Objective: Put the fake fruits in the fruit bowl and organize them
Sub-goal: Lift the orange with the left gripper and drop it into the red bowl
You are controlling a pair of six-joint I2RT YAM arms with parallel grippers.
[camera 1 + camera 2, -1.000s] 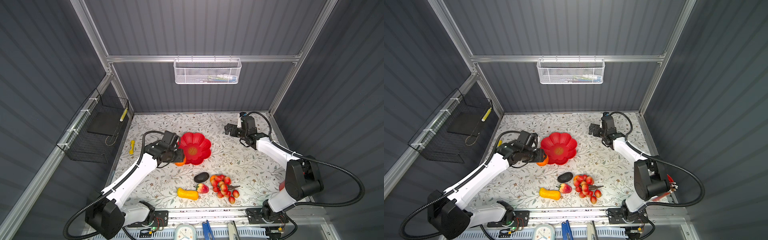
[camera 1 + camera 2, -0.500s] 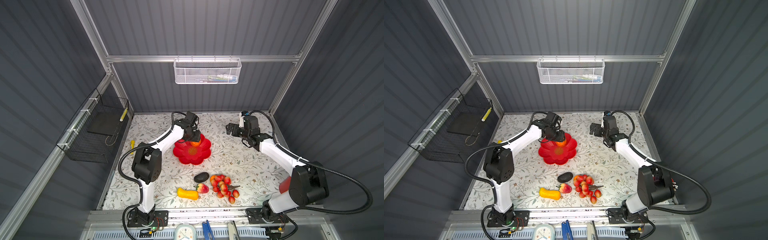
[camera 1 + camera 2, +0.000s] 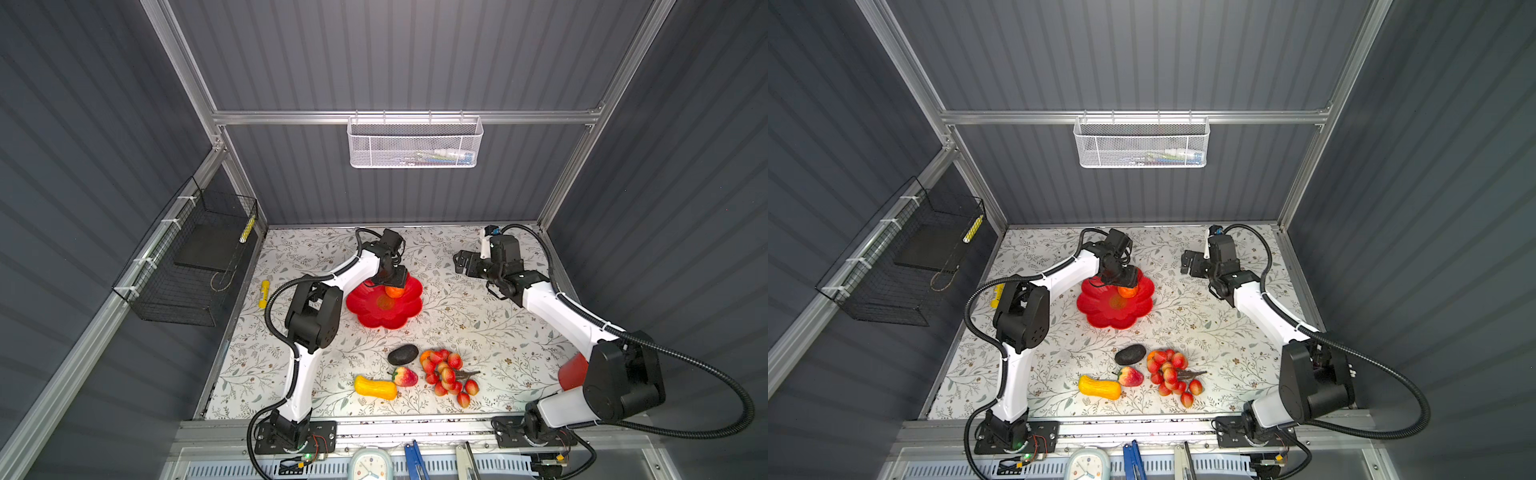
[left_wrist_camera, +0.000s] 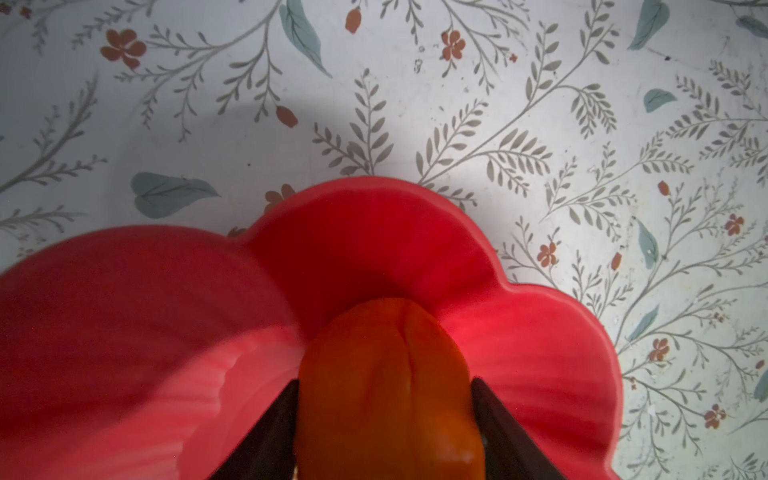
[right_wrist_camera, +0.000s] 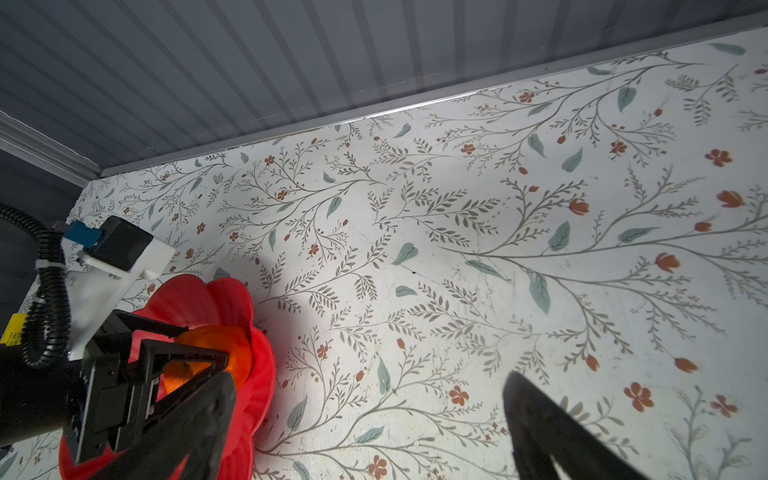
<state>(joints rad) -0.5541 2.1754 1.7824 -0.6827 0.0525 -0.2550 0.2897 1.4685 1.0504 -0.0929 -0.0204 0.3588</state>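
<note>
An orange sits at the far side of the red, flower-shaped fruit bowl. The left gripper carried it there from the bowl's near-left edge within the last second. Its fingers flank the fruit, but it is unclear whether they grip it or have let go. It appears to be the first fruit delivered.

The avocado, second orange, berry bunch, strawberry-like fruit and yellow squash wait on the near tabletop, well apart from the bowl. The right gripper hangs wide open and empty at far right. The way back looks unobstructed.
</note>
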